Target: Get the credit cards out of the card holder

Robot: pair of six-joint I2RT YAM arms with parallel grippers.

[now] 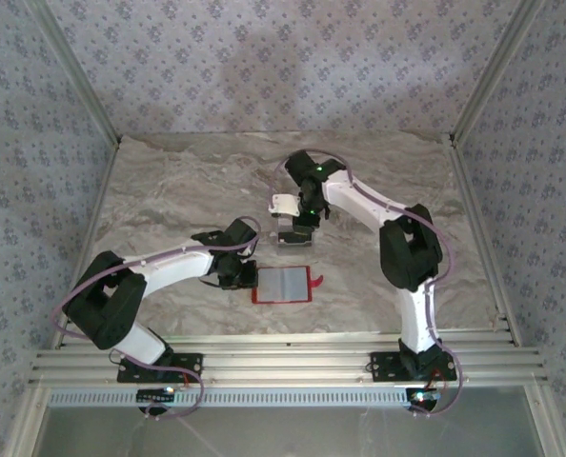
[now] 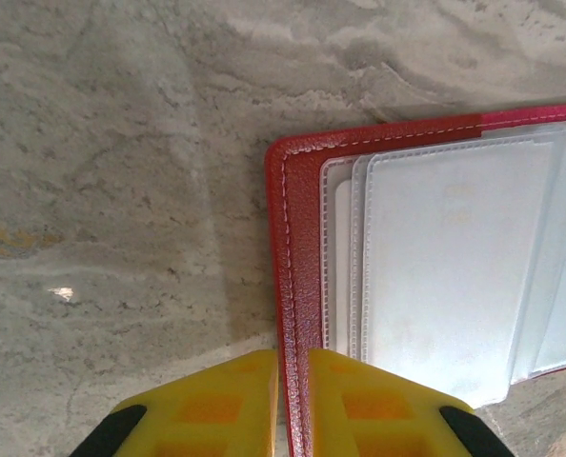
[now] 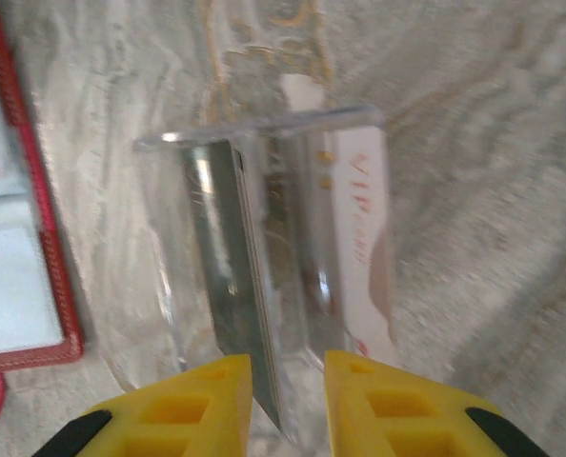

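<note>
Here the card holder (image 1: 283,284) lies open and flat on the table (image 1: 169,190). The left gripper (image 2: 293,364) straddles its red left edge, fingers nearly together. Farther back, the right gripper (image 3: 290,367) hangs over the clear tray (image 3: 264,129) with fingers parted — a grey credit card (image 3: 231,267) stands on edge between them, a VIP card (image 3: 359,238) just beside.

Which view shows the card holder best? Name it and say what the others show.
Left wrist: the card holder is close up, its red stitched edge and clear sleeves sharp. Top external shows the card holder whole but small, lying open. Right wrist catches a blurred side of the card holder, red edge and pale panel.
</note>
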